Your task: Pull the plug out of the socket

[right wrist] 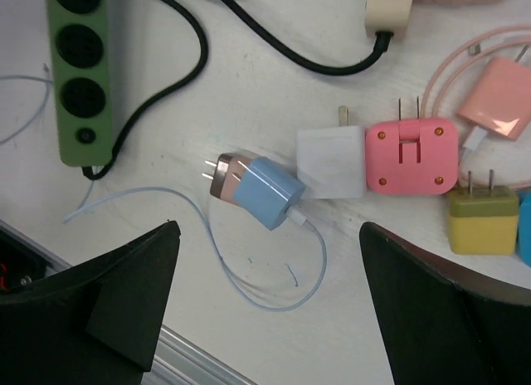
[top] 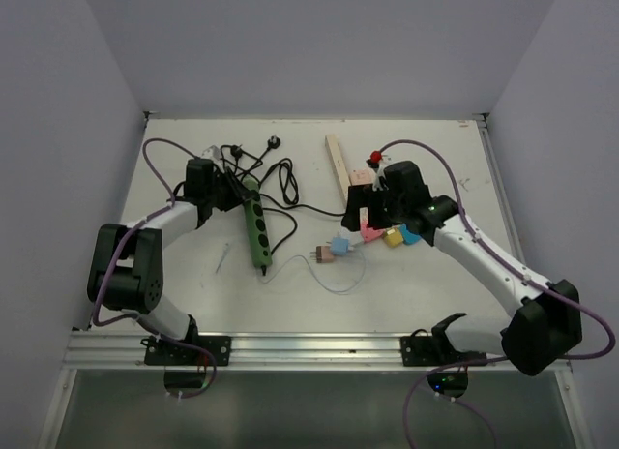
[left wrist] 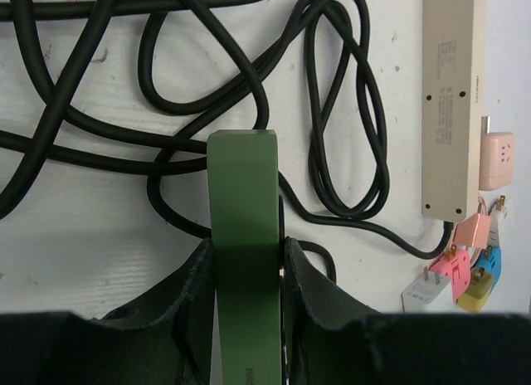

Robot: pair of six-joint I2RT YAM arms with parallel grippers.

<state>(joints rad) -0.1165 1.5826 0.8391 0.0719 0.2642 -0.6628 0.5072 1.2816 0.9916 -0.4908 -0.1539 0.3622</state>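
Note:
The dark green power strip (top: 256,231) lies left of centre with its black cord (top: 280,183) coiled behind it. My left gripper (top: 235,192) is shut on the strip's far end. In the left wrist view the strip (left wrist: 242,202) sits squeezed between the two fingers (left wrist: 187,294). The outlets seen in the right wrist view (right wrist: 79,70) are empty. A light blue plug (right wrist: 264,192) with a rose-gold front and bare prongs lies loose on the table with its thin cable (right wrist: 274,298). My right gripper (right wrist: 270,240) hangs open above it, holding nothing.
A white charger (right wrist: 332,161), a pink adapter (right wrist: 412,155), a yellow plug (right wrist: 484,221) and a pale pink charger (right wrist: 500,109) lie right of the blue plug. A beige power strip (top: 338,164) lies at the back centre. The table's metal front rail (top: 309,347) runs along the near edge.

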